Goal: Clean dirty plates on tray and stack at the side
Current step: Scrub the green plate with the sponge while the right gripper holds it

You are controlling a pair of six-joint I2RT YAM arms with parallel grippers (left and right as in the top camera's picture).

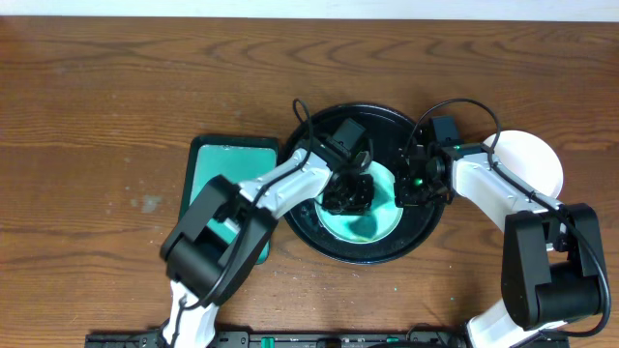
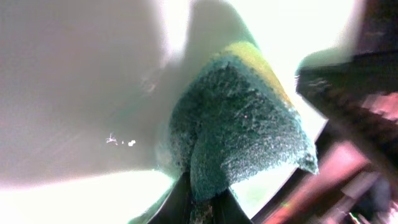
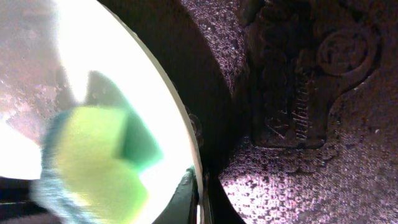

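Black tray (image 1: 315, 238), frame centre — one plate (image 1: 373, 226); left hand (image 1: 346, 200) pinching sponge (image 2: 236, 118) on it, right hand (image 1: 414, 189) clamping its rim.

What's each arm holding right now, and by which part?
The left jaws pinch a green-and-yellow sponge by one end, pressed on the plate. The right jaws appear to clamp that plate at its rim.

Rectangular teal tray (image 1: 232, 159), black-rimmed; green scouring sponge (image 2: 242, 124) with yellow backing.

Wood tabletop (image 1: 97, 97) carries black round tray (image 1: 334, 253), teal tray (image 1: 232, 159), white plate (image 1: 532, 159)
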